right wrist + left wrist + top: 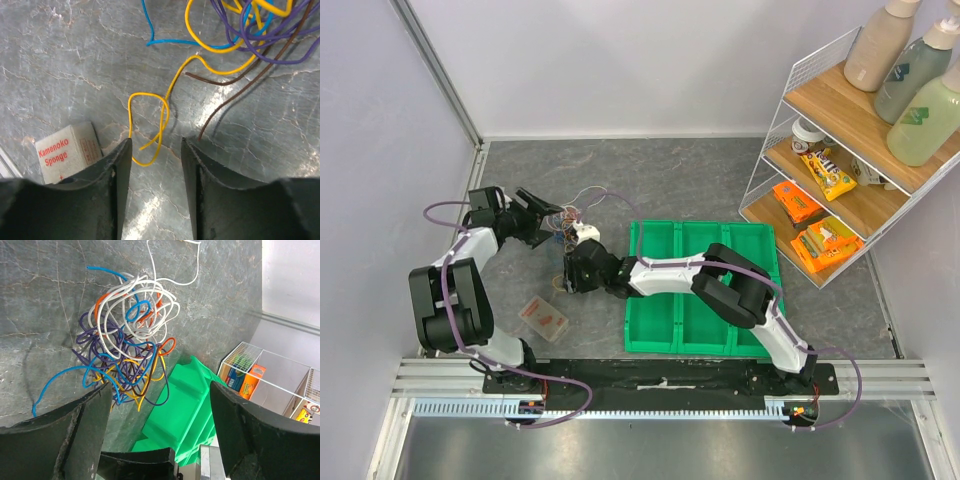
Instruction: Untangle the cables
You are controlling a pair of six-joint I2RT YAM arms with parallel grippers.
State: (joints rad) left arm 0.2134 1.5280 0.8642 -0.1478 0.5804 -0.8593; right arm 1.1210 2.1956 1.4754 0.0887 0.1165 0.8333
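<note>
The cables [127, 350] are a tangled bundle of white, purple, blue, orange and yellow wires on the grey table; in the top view they [576, 214] lie between the two grippers. My left gripper [160, 390] is wide open and empty, just short of the bundle's near side; it also shows in the top view [546, 222]. My right gripper [156, 142] is open and empty above the table. A loose yellow wire loop [150, 125] reaches down between its fingertips, close to the left finger [117, 165]. A brown wire end [225, 100] lies by the right finger.
A green divided bin [700, 290] stands right of the cables, under my right arm. A small box with red lettering lies left of my right gripper, also in the top view [544, 318]. A wire shelf rack [840, 150] with snacks and bottles stands at the far right.
</note>
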